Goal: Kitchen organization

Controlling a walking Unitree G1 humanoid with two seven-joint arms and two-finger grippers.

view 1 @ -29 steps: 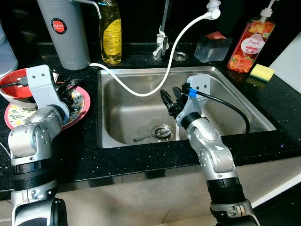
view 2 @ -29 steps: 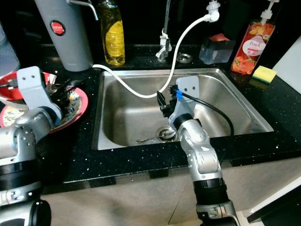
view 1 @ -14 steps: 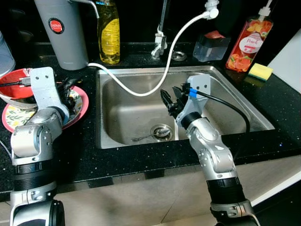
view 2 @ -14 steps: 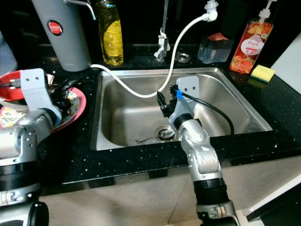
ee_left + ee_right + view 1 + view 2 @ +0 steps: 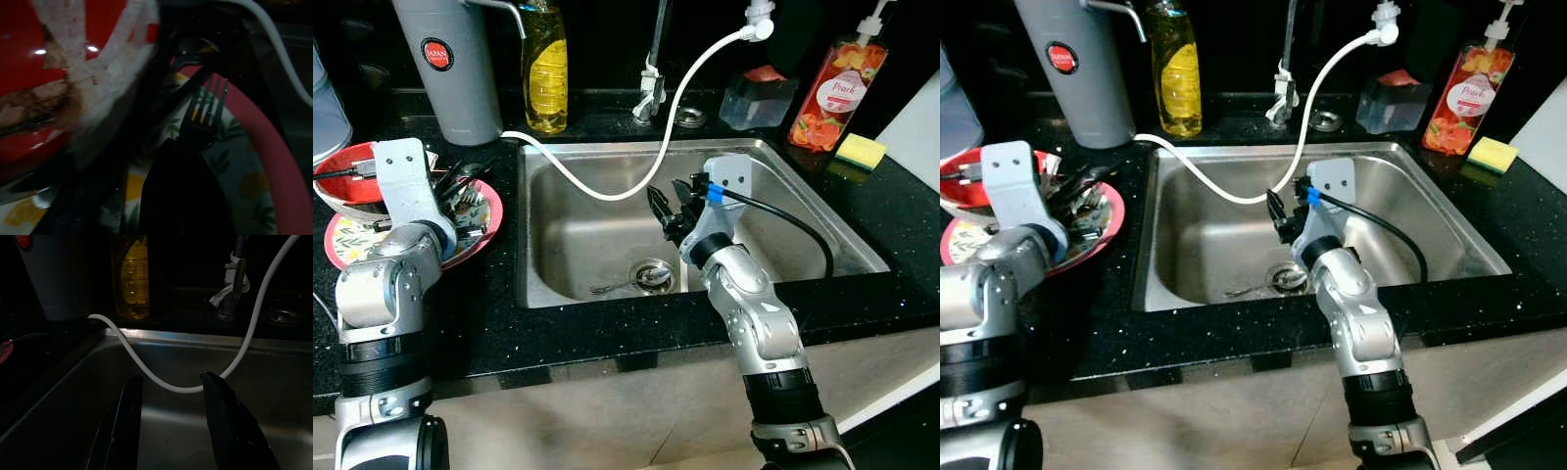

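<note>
Forks and other cutlery (image 5: 468, 196) lie heaped on the flowered plate (image 5: 347, 240), which sits on the counter left of the sink (image 5: 822, 211), with a red bowl (image 5: 337, 168) on its far side. Compare with a second ago: some cutlery on that plate has shifted, baring a fork's tines and a silver handle at its right side, and both arms hold the same poses. So judge the task as in the midst of the pick, with no piece lifted yet.

Your left gripper (image 5: 460, 186) hangs right over the cutlery on the plate. In the left wrist view a fork (image 5: 205, 115) lies tines outward on the plate, just past the dark fingertips (image 5: 181, 191), which seem pressed together beneath it; whether they already pinch the handle you cannot tell from this dark picture.

Your right gripper (image 5: 671, 208) hovers inside the sink, fingers (image 5: 120, 431) spread and holding nothing, with the white hose (image 5: 607, 191) sagging just beyond them. A spoon (image 5: 617, 286) rests on the sink floor beside the drain (image 5: 653, 274), below and toward you from that gripper, well apart from it.
</note>
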